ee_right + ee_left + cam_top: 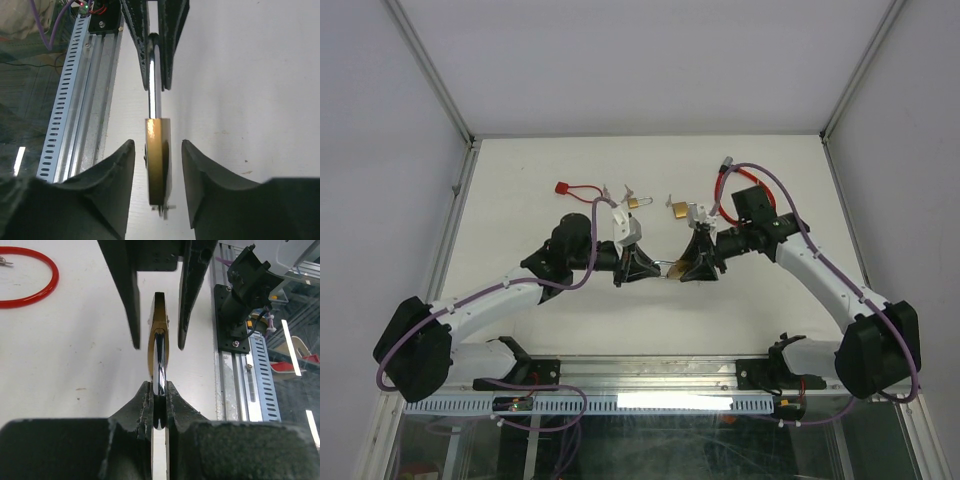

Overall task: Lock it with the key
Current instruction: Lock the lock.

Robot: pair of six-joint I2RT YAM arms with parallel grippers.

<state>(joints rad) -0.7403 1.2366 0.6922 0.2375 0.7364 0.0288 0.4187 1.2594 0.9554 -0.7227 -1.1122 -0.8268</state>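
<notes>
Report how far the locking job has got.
Done: the padlock is picked up. In hand: the left gripper is shut on its shackle, the right gripper open around the brass body. Left: turning the key, which already sticks out of the lock's end.

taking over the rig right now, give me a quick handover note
Left gripper: shut on the shackle of the padlock.
Right gripper: open, fingers flanking the brass body, gaps both sides.
Padlock sits between the two arms.
The key sticks out of the body's end.
Done: padlock picked up.
Left: key turn and locking, unconfirmed edge-on.
</notes>
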